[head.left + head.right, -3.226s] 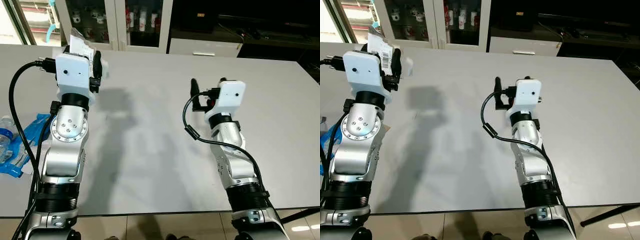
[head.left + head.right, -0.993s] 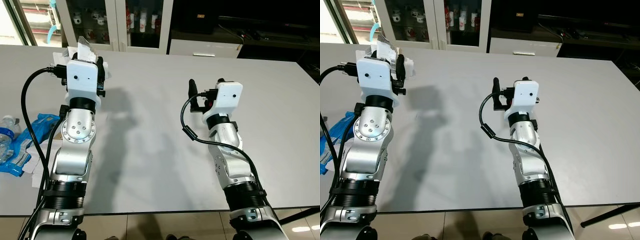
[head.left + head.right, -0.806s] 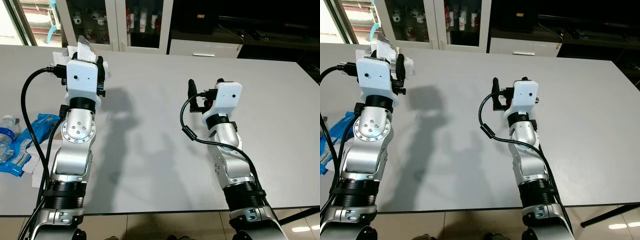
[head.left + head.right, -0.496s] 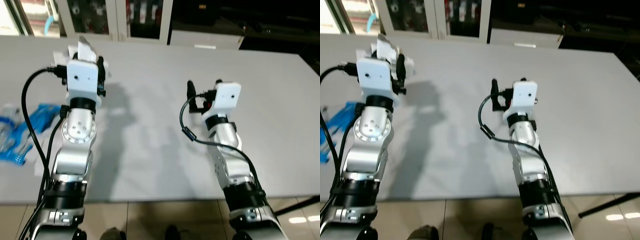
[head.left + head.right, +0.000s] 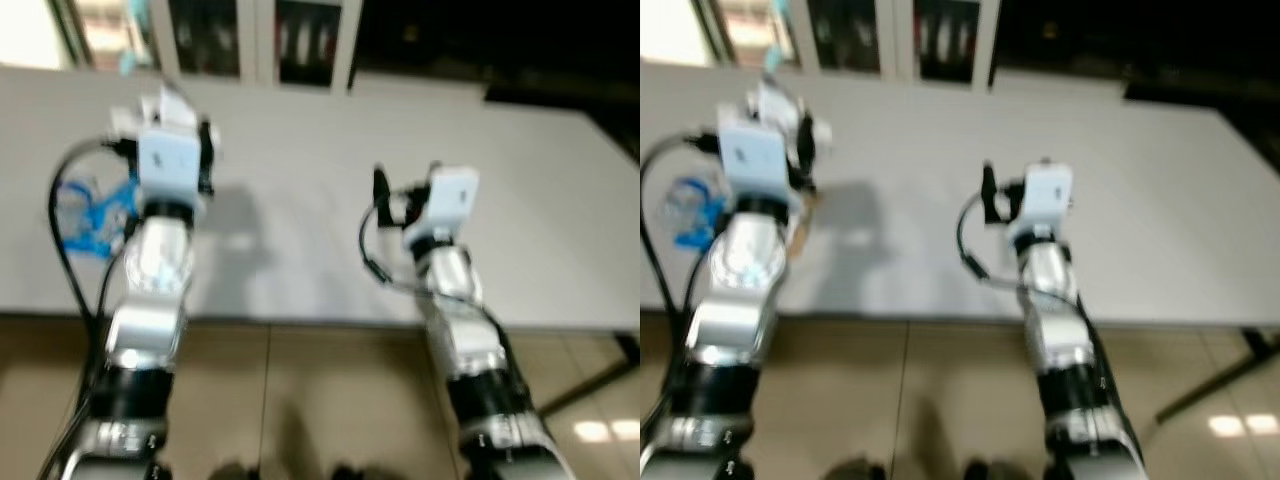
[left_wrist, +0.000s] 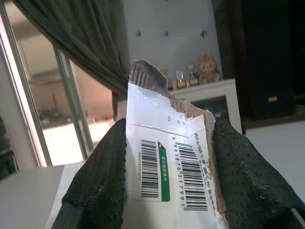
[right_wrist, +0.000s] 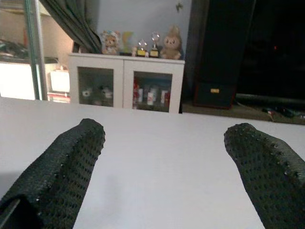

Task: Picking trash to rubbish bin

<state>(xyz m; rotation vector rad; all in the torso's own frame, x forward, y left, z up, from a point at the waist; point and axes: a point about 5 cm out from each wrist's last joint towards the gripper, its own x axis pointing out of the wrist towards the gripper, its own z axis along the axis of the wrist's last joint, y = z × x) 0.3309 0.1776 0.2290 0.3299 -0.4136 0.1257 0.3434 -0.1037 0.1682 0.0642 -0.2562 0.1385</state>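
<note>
Torn wrapper point(image 6: 169, 179) clamped in my L gripper point(image 6: 167, 181); R gripper point(image 7: 164, 179) jaws apart over bench point(image 5: 300, 200).

Bare table point(image 5: 300, 160) ahead; blue litter point(image 5: 95, 215), seemingly, far left.

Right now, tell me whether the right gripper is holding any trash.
No. The right gripper is open, its two black fingers spread wide with only bare white table between them.
</note>
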